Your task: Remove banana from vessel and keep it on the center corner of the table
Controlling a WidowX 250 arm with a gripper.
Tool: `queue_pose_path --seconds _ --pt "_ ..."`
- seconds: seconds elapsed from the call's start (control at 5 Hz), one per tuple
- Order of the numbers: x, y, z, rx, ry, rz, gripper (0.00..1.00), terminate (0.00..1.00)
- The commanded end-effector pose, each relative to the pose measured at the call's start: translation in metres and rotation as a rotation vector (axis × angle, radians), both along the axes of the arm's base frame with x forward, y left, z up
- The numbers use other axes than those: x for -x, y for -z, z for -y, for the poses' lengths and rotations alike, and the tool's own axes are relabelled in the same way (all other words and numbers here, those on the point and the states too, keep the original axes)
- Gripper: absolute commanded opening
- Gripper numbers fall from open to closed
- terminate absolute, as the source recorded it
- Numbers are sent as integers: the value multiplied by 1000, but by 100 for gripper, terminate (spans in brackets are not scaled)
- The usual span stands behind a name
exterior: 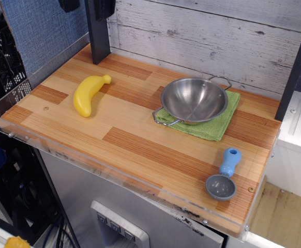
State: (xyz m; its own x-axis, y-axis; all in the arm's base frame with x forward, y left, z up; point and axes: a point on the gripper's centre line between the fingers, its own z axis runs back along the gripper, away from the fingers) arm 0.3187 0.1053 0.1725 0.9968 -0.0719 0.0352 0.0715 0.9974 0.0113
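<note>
The yellow banana (88,95) lies flat on the wooden table (130,139) at its left part, stem end pointing to the back right. The steel bowl (194,99) stands empty on a green cloth at the back right, well apart from the banana. My gripper (87,5) is high above the table's back left, mostly cut off by the top edge. Only its two dark fingertips (69,4) show, spread apart with nothing between them. It is well above the banana and does not touch it.
A black upright post (98,36) stands at the back left, just behind the banana. A green cloth (212,124) lies under the bowl. A small grey scoop with a blue handle (224,175) lies front right. A clear acrylic rim (88,165) edges the table.
</note>
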Motion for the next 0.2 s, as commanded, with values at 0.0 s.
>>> queue_pose_path --seconds 0.0 --pt "8 -28 2 -29 4 78 100 100"
